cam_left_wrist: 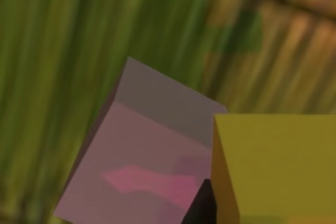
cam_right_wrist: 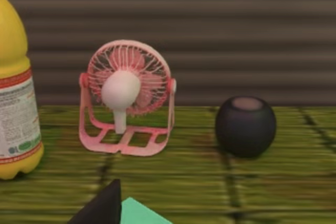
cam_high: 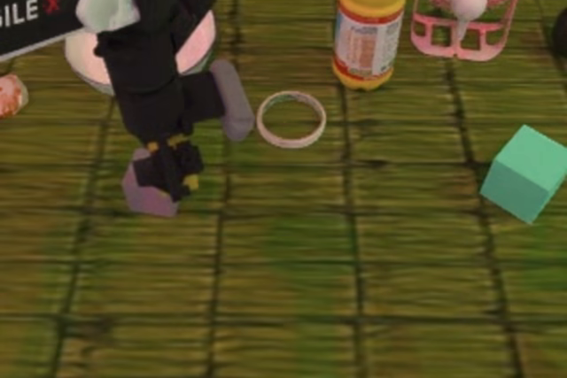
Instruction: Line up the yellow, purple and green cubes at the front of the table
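Bamboo-slat table (cam_high: 292,263), dark seams, left gripper (cam_high: 174,170) over purple cube (cam_high: 142,194), grip unclear

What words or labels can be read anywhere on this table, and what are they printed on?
"ILE X": white letters with a red X, cut off by the frame edge, on the black panel of the robot arm at the far left.
Bottle label: printed text too blurred to read in both the top and right wrist views.
Nothing else carries writing.

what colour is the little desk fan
Pink, with a white hub; clearest in the right wrist view.
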